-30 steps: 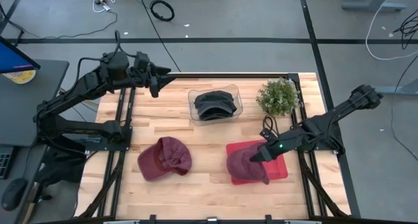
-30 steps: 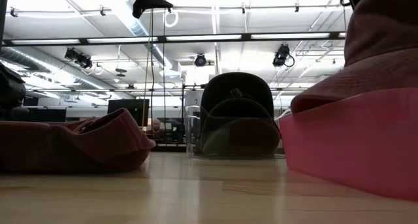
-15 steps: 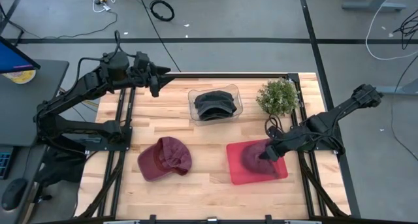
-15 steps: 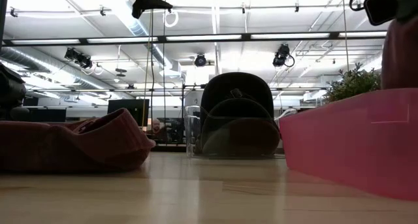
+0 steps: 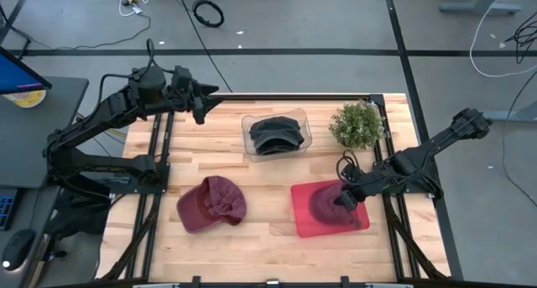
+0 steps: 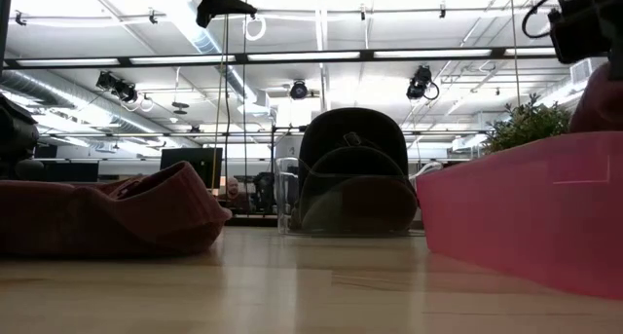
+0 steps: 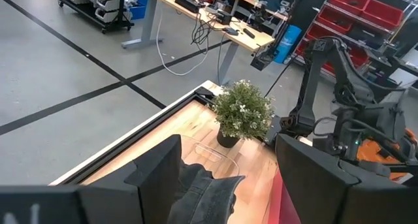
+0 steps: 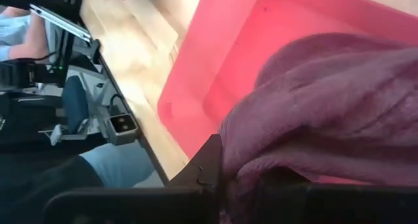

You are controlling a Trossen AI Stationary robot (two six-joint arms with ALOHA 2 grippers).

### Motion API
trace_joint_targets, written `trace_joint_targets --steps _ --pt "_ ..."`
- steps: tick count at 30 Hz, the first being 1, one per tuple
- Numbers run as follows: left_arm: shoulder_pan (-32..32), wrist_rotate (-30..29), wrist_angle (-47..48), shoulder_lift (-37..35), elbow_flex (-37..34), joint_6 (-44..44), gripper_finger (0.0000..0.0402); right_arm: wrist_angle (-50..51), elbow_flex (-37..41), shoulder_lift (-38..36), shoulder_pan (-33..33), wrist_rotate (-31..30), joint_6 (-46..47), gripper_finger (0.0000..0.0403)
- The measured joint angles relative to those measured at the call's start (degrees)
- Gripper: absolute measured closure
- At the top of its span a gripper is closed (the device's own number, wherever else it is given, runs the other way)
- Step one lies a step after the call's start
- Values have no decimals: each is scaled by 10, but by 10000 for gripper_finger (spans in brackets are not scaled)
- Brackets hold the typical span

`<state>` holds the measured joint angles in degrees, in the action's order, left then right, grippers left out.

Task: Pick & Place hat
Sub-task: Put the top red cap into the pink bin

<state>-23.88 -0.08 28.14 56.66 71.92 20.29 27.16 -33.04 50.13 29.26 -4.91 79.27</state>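
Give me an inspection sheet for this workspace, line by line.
Surface: wooden table, bare at the front.
Job's things: maroon hat in the pink tray; second maroon hat on the table; dark hat in a clear container.
Clutter: potted plant.
Grippers: right gripper shut on the maroon hat; left gripper open, at the table's far left corner.
Cables: coils on the floor.
Surroundings: a seated person's legs.

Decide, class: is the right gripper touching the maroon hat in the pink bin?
Touching. The right wrist view shows the right gripper pinching the maroon hat over the pink bin.
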Motion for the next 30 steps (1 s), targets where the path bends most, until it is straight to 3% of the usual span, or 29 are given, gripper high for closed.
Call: trace_joint_targets --steps 6,16,30 --pt "0 -1 -1 4 0 0 149 -59 41 0 0 0 -14 379" --pt "0 2 0 29 0 3 149 -4 60 0 0 0 2 370" --pt "0 7 0 34 0 0 149 -11 60 0 -5 109 66 148"
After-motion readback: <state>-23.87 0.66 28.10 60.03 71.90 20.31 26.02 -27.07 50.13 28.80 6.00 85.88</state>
